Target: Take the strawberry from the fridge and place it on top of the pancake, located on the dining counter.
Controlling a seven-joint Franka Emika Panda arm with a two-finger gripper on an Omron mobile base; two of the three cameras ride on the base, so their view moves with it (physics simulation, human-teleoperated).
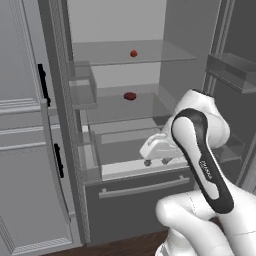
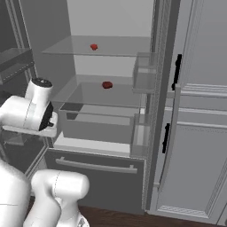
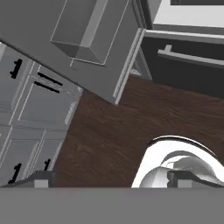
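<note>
The fridge [image 1: 140,200] stands open in front of me, with a pale interior and glass shelves. A small bright red strawberry [image 1: 133,53] [image 2: 93,46] lies on the upper glass shelf. A darker red lump [image 1: 130,96] [image 2: 107,85] rests on the shelf below. My gripper [image 1: 157,162] [image 3: 113,177] hangs in front of the fridge at drawer height, well below and to the right of both red things. It points down at the floor, open, fingertips [image 3: 41,177] wide apart with nothing between them. The pancake and the dining counter are out of view.
The fridge's doors [image 1: 82,95] [image 2: 144,75] carry clear bins and swing out on both sides. A light grey panelled cabinet [image 1: 25,150] [image 2: 199,142] with black handles stands beside the fridge. Dark wooden floor [image 3: 109,127] lies under the hand. A dark grey drawer [image 1: 130,167] sits under the shelves.
</note>
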